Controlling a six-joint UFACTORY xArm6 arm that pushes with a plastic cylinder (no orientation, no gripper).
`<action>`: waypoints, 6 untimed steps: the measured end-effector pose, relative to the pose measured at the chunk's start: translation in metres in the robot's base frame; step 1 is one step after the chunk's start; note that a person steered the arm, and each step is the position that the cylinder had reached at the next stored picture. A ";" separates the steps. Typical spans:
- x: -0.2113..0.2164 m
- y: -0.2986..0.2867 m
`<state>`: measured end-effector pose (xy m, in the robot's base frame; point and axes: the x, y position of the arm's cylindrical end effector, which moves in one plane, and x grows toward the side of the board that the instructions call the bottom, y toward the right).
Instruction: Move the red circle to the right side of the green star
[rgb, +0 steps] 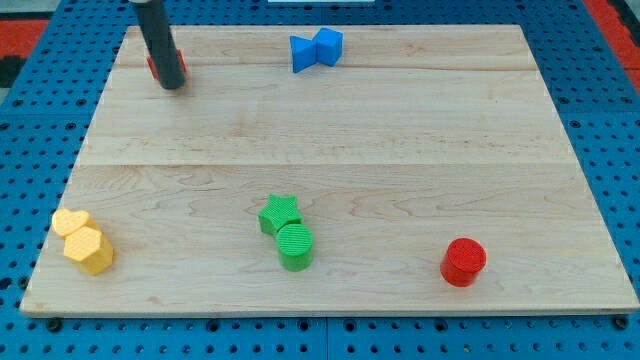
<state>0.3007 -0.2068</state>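
Tip (171, 85) set far left, hiding a red block (154, 66) | red circle (464, 261) seen near right, well apart from green star (280, 212) | no jaws fitted

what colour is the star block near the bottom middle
Green: the star touches a green cylinder just below it. It shows in the camera view.

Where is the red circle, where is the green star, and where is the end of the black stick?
red circle (464, 260): camera view, on its round top face.
green star (281, 212): camera view, on the middle of its top.
my tip (173, 83): camera view, the rod's very lower end, against a small red block at the board's top left.
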 end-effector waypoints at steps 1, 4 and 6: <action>0.009 0.007; -0.002 0.013; 0.090 0.263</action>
<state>0.3908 0.0559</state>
